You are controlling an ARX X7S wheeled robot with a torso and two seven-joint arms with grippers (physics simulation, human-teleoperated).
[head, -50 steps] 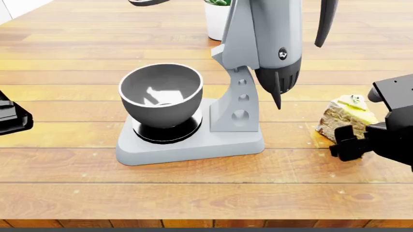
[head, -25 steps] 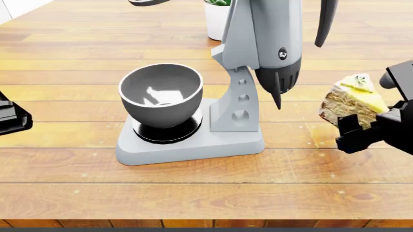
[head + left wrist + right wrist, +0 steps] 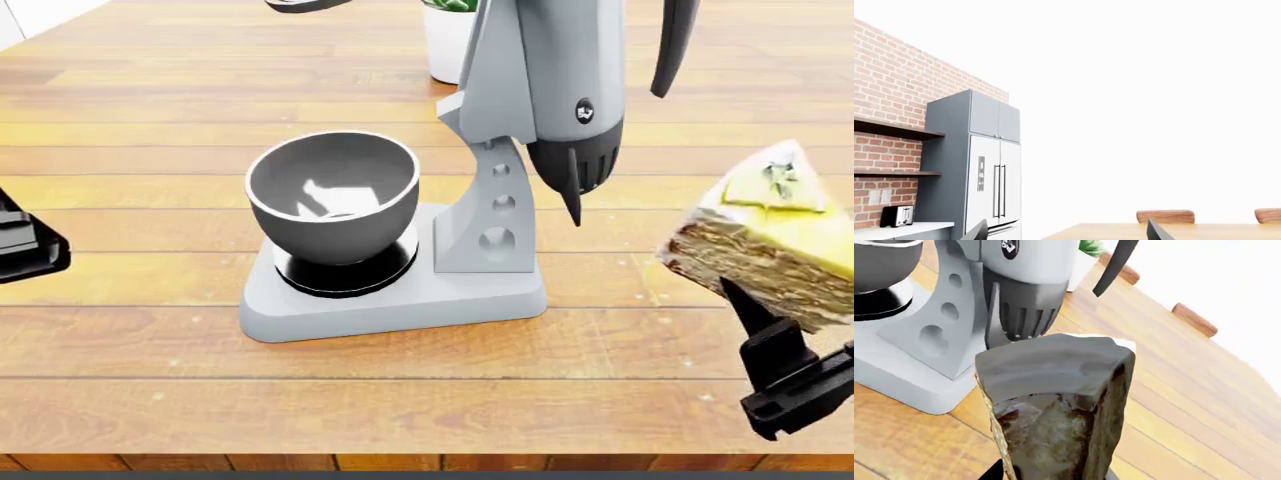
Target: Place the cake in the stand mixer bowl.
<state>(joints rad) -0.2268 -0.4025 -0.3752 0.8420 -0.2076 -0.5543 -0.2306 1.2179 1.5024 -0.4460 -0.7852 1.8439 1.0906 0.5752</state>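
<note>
The cake (image 3: 763,248) is held raised above the wooden table (image 3: 134,390) at about 3 o'clock from the stand mixer bowl (image 3: 334,190), well apart from it, with the mixer column between them. It is clamped from below by the right gripper (image 3: 781,385), whose dark fingers (image 3: 767,345) are closed against its lower edge. The bowl is seated upright on the mixer base. The left gripper (image 3: 24,245) is seen only partly at 9 o'clock; how far it is opened cannot be told.
</note>
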